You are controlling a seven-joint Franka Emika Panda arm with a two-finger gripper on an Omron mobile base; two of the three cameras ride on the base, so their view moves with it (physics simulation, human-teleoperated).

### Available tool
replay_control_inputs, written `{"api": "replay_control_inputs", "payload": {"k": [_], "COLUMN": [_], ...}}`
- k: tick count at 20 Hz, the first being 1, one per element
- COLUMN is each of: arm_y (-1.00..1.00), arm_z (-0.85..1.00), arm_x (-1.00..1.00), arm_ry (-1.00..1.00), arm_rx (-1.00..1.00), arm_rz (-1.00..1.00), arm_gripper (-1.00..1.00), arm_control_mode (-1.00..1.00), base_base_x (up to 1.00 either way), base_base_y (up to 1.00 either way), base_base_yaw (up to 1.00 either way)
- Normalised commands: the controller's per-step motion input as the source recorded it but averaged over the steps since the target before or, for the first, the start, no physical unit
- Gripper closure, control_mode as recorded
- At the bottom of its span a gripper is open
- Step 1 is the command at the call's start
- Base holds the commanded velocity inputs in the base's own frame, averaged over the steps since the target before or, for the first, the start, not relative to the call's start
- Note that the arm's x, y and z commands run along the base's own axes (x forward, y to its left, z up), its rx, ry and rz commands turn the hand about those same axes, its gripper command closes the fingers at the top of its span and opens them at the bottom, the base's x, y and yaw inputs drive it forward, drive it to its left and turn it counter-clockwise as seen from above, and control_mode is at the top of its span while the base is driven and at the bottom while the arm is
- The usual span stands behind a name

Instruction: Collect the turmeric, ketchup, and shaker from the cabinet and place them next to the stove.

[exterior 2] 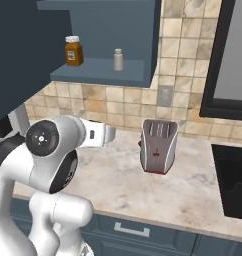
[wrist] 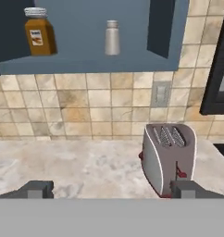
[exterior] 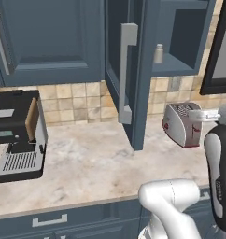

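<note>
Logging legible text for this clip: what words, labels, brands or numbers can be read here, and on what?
None can be read.
turmeric: a label with an orange band, print too small to read.
toaster: small red marks on its side, no legible text.
coffee machine: a pale panel on top and a small display, both blurred.
shaker: plain.

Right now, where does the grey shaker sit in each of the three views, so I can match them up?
Left base view: the shaker stands on the open cabinet shelf, upper right, past the door edge.
Right base view: shaker upper middle, right of the turmeric.
Hand view: shaker top centre, turmeric at its left.
Shared landmark: the toaster below on the counter.
</note>
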Motion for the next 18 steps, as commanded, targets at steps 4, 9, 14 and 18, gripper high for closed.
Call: {"api": "replay_control_inputs", "payload": {"k": [4, 9, 14, 18], "arm_y": [0.08, 0.02, -0.01, 0.00], "arm_z": [0.30, 0.30, 0.12, 0.22], "arm_x": [0.30, 0.38, 0.27, 0.35], "arm_ry": [-0.12, -0.04, 0.04, 0.13], "arm_rx": [0.07, 0.05, 0.05, 0.01], "arm_rz": [-0.19, -0.18, -0.10, -0.07], "arm_gripper": [-1.00, -1.00, -1.00, -1.00], "arm_control_mode": [-1.00, -1.00, -1.00, -1.00], "base_base_x": [0.00, 0.00, 0.00, 0.00], "base_base_y": [0.00, 0.00, 0.00, 0.00], "base_base_yaw": [0.00, 0.00, 0.00, 0.00]}}
